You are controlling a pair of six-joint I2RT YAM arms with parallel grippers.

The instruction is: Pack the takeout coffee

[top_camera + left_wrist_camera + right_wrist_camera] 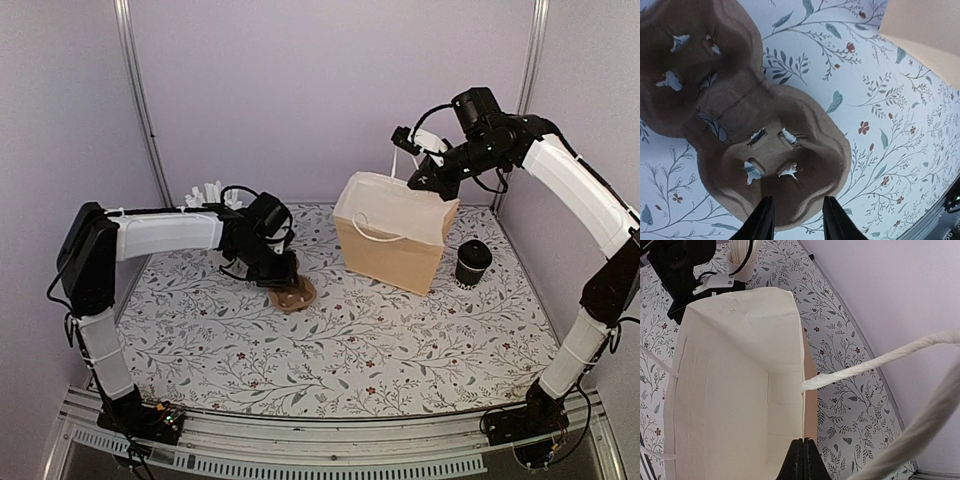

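so the coffee cup [473, 262] stands upright, lid on, at 3 o'clock of the paper bag [390, 250], about 5 o'clock from the right gripper [418, 181] pinching the bag's rim, way nearer than the left gripper [280, 268], fingers apart over the carrier [295, 294].

Top: looking down from behind over whole tabletop [380, 350]; wrists: looking closely down at cup carrier [740, 125], into paper bag [725, 390].

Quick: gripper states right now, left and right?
Left gripper: open, straddling the carrier rim.
Right gripper: shut on the bag rim.
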